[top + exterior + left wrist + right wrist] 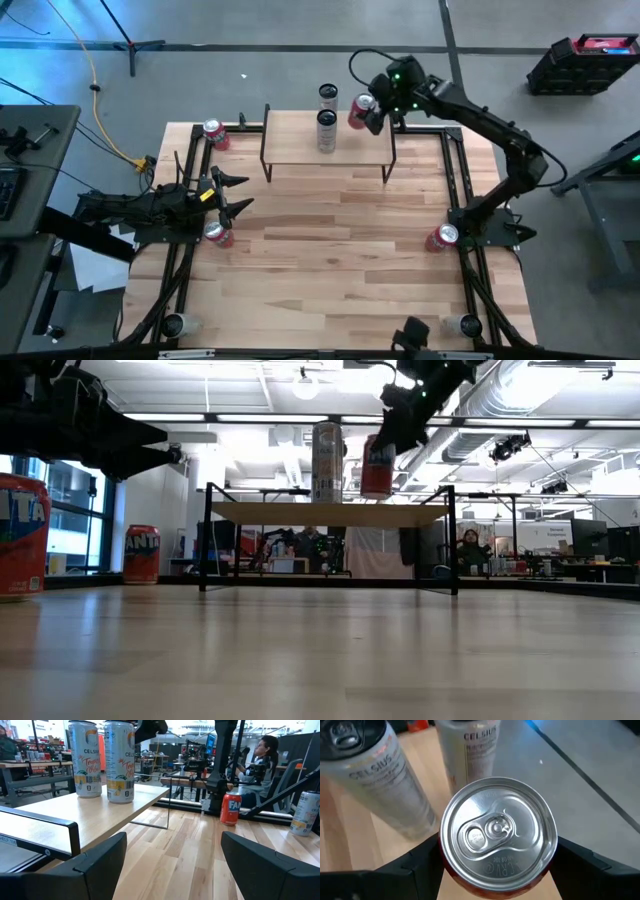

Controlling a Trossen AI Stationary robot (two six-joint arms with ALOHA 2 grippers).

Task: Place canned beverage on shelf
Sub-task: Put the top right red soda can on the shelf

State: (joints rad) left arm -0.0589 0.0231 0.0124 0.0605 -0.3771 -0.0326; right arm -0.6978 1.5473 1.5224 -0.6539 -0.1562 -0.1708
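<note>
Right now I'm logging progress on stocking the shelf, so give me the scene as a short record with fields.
right gripper: shut on red can, above the shelf's right end
left gripper: open, low at table's left side
shelf: two silver cans standing
loose red cans on table: three

**Two arms at work**

The right arm reaches far out to the back of the table. The right gripper (366, 112) has its two fingers pressed on both sides of something it holds up high. The left arm lies low at the left edge. The left gripper (237, 192) has its fingers spread apart.
</note>
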